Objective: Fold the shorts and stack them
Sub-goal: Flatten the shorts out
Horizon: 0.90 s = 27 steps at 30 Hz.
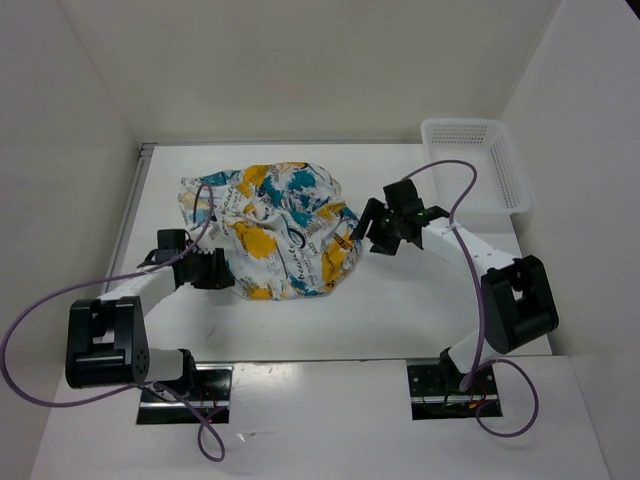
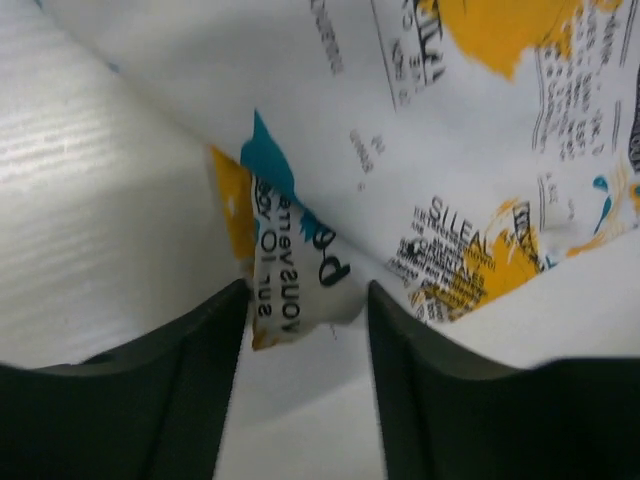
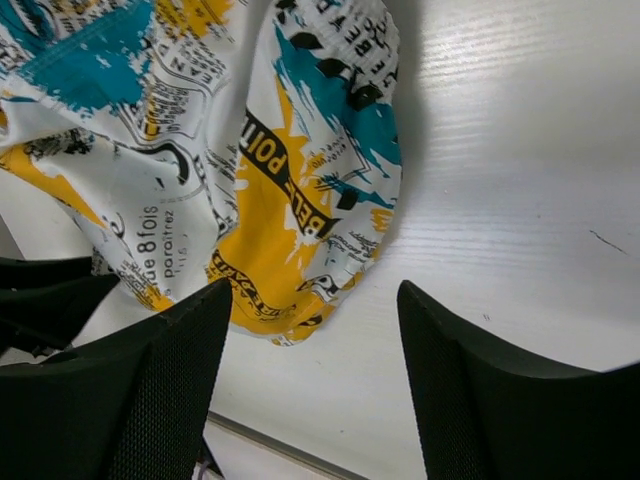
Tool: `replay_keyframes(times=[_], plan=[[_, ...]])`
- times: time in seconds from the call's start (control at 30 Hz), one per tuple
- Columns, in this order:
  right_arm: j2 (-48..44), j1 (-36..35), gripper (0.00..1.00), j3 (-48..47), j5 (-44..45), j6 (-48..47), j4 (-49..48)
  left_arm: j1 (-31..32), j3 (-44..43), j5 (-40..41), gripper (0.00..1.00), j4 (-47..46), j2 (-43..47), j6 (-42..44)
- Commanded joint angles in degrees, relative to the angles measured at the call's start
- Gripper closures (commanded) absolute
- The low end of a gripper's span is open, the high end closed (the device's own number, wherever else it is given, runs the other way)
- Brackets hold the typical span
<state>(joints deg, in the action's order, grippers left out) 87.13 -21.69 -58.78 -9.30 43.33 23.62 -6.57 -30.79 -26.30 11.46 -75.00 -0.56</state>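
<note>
White soft fabric shorts splashed yellow-orange and teal (image 1: 280,230) lie crumpled mid-way across the white table (image 1: 400,300); you have the left gripper (image 1: 222,270) astride a hem fold and the right gripper (image 1: 365,235) beside the opposite edge, both with jaws apart, presumably to spread them flat.

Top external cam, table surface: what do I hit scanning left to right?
left gripper → shorts → right gripper → white mesh basket, at the far right corner.
</note>
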Motion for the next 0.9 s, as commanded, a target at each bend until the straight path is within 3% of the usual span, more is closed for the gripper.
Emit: replay_keyframes(times=[0.0, 0.03, 0.07, 0.1, 0.17, 0.3, 0.47, 0.63, 0.8, 0.87], plan=[[1.1, 1.0, 0.27, 1.5, -1.9, -1.0, -1.3, 1.1, 0.9, -0.9, 0.47, -6.4, -5.1, 0.6], [1.1, 1.0, 0.27, 1.5, -2.6, -1.0, -1.3, 1.1, -0.8, -0.9, 0.76, -5.8, -5.9, 0.6], [1.9, 1.0, 0.26, 2.1, -2.7, -1.0, -1.9, 1.1, -2.2, 0.0, 0.91, -4.5, -5.9, 0.6], [2.8, 1.0, 0.26, 2.1, -3.4, -1.0, -1.9, 1.1, -4.1, 1.0, 1.00, 0.2, -5.9, 0.6], [4.2, 2.1, 0.29, 2.1, -4.8, -1.5, -2.7, 1.1, -10.1, 3.9, 1.00, 7.5, -0.4, 0.6], [7.2, 2.6, 0.32, 1.4, -7.3, -1.5, -4.6, -1.9, -15.4, 3.0, 1.00, 13.2, 10.8, 0.6], [12.0, 3.1, 0.35, 0.7, -10.1, -0.9, -8.1, -1.9, -16.2, -2.2, 1.00, 15.5, 13.8, 0.6], [15.3, 4.4, 0.38, 2.1, -16.7, -0.3, -14.6, -1.9, -15.7, -2.2, 1.00, 16.8, 15.7, 0.6], [19.9, 4.4, 0.54, 2.6, -20.1, 2.3, -21.9, -1.9, -17.4, -2.2, 1.00, 17.4, 15.7, 0.6], [21.1, 3.6, 0.71, 1.6, -20.1, 2.9, -23.1, -1.9, -18.8, -2.2, 1.00, 17.9, 15.7, 0.6]])
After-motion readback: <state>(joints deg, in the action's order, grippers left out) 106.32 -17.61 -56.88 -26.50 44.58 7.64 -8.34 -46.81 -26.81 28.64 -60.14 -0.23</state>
